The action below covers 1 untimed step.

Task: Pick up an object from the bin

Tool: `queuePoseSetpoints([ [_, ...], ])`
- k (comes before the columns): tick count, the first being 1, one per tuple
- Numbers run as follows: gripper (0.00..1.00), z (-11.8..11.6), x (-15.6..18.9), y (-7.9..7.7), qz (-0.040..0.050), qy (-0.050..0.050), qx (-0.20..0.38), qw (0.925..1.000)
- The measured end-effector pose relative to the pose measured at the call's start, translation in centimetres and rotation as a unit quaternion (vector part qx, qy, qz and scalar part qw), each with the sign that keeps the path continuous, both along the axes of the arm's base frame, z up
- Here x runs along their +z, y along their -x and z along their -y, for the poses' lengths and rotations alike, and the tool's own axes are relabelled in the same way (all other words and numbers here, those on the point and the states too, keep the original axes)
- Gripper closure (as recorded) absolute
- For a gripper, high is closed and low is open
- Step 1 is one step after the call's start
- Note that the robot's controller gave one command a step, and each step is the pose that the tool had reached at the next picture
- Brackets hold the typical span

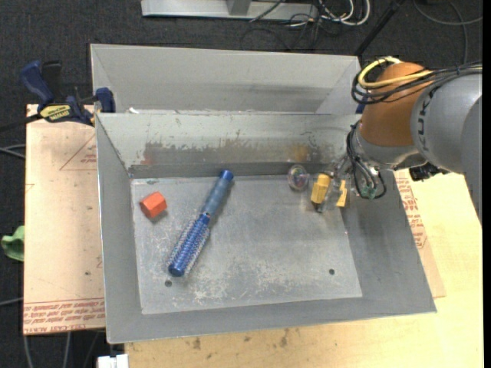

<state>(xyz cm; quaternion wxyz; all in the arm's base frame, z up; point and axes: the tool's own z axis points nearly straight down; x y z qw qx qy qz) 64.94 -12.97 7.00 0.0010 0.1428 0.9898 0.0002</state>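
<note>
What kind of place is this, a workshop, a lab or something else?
Most likely a robotics lab test setup: a robot arm reaches into a grey metal bin with a blue brush and an orange-red block lying in it, and cables trail over the dark carpet behind.

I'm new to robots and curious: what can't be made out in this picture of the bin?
Camera view: the small roundish thing beside the gripper is too small to identify.
Camera view: the bin's back right corner is hidden behind the arm.
Camera view: the arm itself is cut off by the right edge.
</note>
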Motion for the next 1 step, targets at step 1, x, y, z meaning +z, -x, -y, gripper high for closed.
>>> queuePoseSetpoints([
  [1, 1.0, 1.03, 16.22, 0.34, 0.0054, 0.002, 0.019, 0.9998],
])
